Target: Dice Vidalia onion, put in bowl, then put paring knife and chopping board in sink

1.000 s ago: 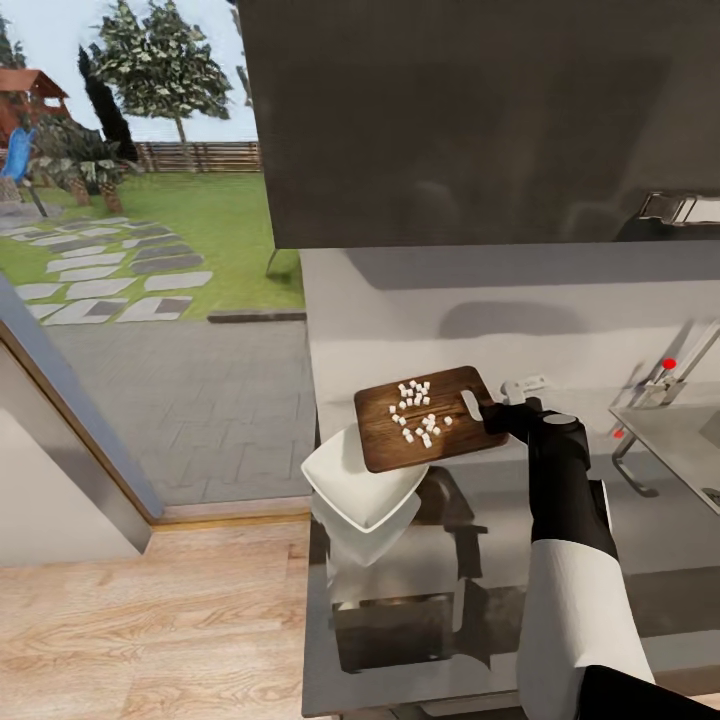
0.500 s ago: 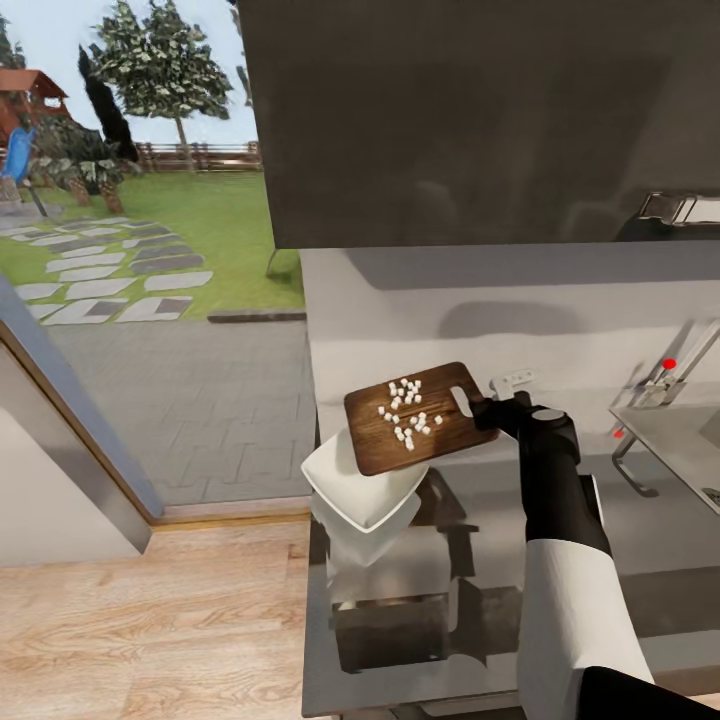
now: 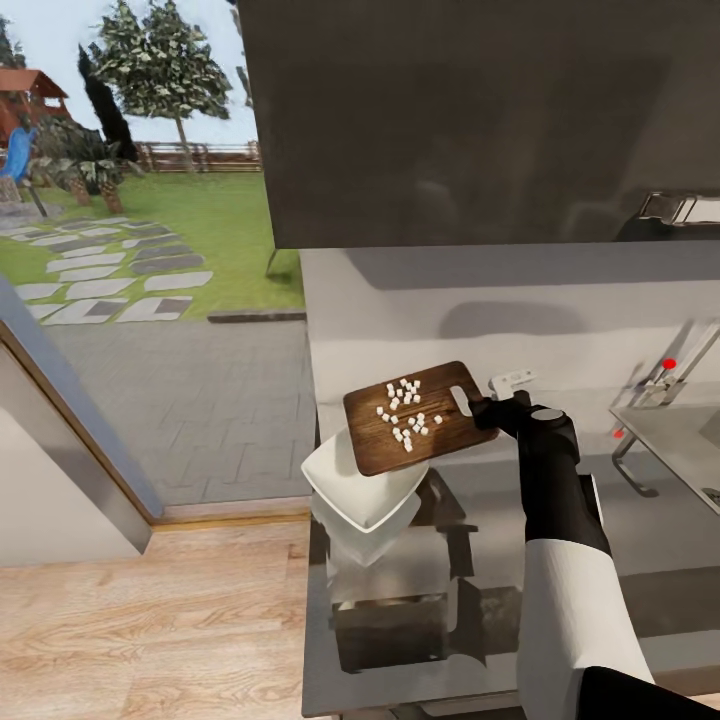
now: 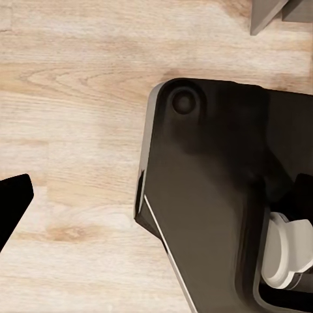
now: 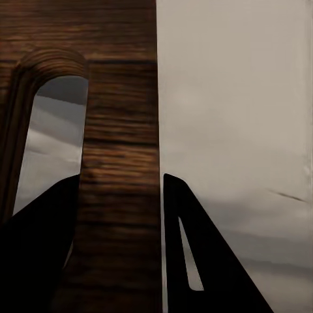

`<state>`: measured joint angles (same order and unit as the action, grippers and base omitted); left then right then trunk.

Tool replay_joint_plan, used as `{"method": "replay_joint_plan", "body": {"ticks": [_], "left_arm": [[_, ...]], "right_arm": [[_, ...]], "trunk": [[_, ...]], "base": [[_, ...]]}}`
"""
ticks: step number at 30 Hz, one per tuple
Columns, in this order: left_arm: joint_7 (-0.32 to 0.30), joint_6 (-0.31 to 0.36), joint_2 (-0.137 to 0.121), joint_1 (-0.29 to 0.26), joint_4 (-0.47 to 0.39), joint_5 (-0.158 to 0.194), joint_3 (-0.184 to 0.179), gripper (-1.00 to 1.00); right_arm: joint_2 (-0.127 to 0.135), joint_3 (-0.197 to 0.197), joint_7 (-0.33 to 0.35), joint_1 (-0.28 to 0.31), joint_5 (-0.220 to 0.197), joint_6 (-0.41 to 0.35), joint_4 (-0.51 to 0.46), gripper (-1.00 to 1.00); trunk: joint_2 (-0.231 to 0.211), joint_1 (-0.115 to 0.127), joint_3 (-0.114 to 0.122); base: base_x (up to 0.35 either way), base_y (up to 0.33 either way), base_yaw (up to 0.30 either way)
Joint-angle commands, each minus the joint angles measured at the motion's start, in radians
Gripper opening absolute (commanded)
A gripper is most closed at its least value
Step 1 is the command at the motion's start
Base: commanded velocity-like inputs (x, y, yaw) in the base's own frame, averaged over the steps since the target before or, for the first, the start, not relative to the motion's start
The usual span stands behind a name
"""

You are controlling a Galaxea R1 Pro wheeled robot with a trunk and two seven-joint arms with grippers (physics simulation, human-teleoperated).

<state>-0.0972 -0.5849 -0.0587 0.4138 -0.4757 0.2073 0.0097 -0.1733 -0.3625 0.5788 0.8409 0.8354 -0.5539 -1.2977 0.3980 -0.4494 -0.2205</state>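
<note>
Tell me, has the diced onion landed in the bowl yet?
No, the white onion pieces sit on the chopping board, held above the bowl by the right gripper.

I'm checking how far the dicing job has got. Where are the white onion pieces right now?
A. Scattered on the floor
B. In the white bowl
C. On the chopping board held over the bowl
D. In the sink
C: the diced onion lies on the chopping board, which the right gripper holds by its handle end above the bowl.
</note>
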Motion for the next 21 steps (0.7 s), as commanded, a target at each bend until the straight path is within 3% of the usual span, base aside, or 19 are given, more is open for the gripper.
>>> {"method": "replay_joint_plan", "body": {"ticks": [1,14,21], "left_arm": [[-0.01,0.0,0.0,0.0,-0.001,0.011,0.001,1.0],[-0.01,0.002,0.0,0.0,-0.001,0.011,0.001,1.0],[-0.01,0.002,0.0,0.0,-0.001,0.011,0.001,1.0]], "right_arm": [[-0.001,-0.003,0.008,0.001,0.01,0.0,-0.001,-1.0],[-0.001,-0.003,-0.016,0.001,0.008,0.028,0.002,-1.0],[-0.001,-0.003,-0.016,0.001,-0.018,0.039,0.007,-1.0]], "trunk": [[0.002,-0.001,-0.002],[0.002,-0.001,-0.002],[0.002,-0.001,-0.002]], "base": [[0.0,0.0,0.0],[0.0,0.0,0.0],[0.0,0.0,0.0]]}}
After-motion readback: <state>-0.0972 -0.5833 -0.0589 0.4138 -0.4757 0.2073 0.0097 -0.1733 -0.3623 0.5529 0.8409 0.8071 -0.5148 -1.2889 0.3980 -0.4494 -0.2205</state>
